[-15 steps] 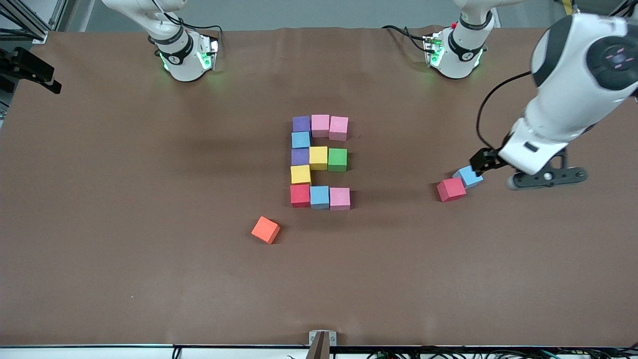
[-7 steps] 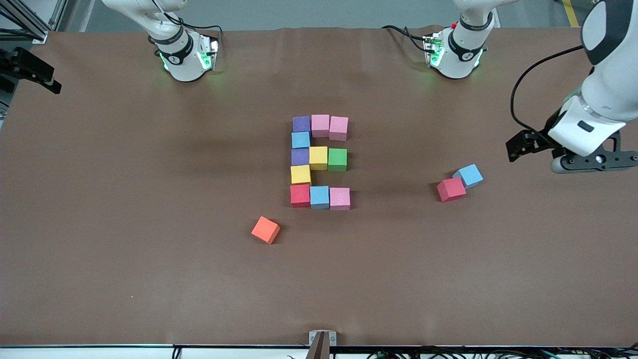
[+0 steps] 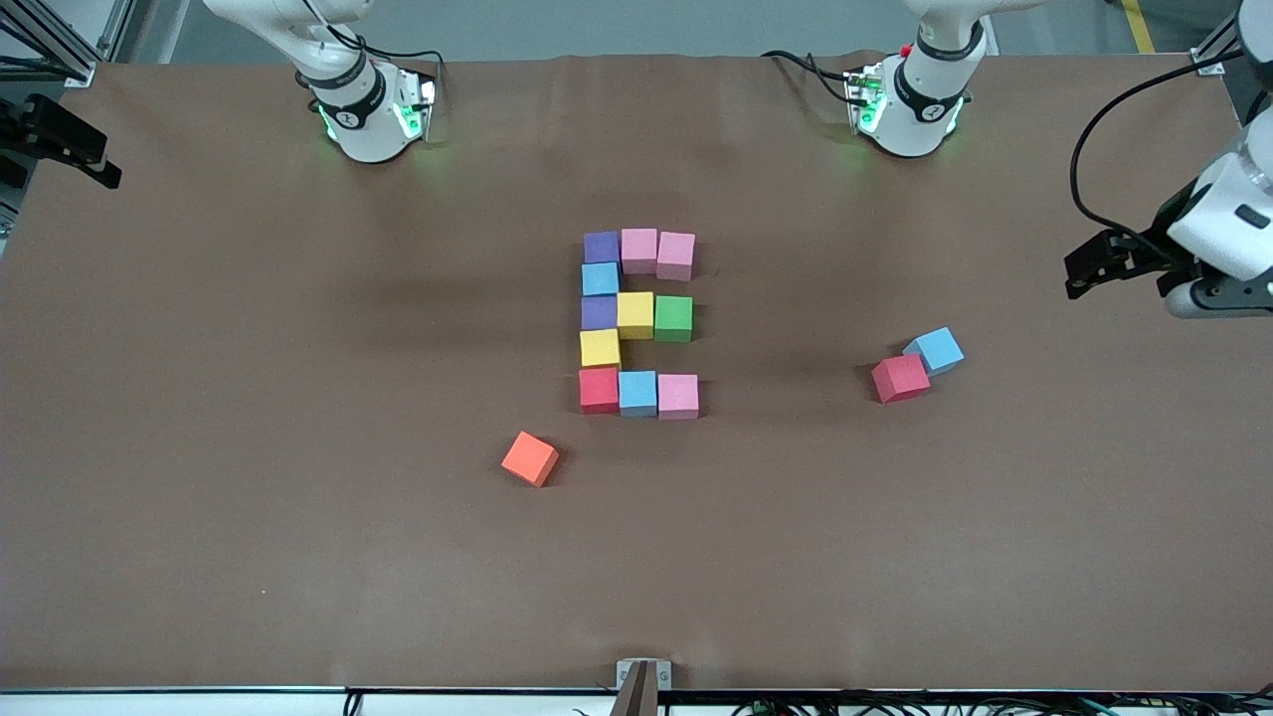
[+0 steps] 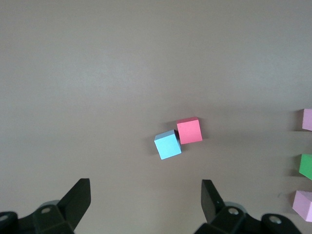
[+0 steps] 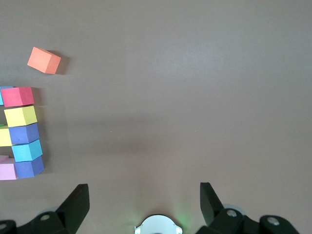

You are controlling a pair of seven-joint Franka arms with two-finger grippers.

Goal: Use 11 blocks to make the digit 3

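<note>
The digit 3 (image 3: 637, 324) sat complete at table centre. Left gripper (image 3: 1084, 273), jaws wide and empty, hung over its table end; right gripper (image 5: 144, 202), likewise empty, waited near its base.

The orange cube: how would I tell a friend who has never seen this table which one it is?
Start at the cluster of coloured cubes in the middle of the brown table. The orange cube lies by itself a little nearer the front camera than that cluster, toward the right arm's end. It is the only orange one, touches nothing, and sits turned at an angle to the cluster's rows.
</note>
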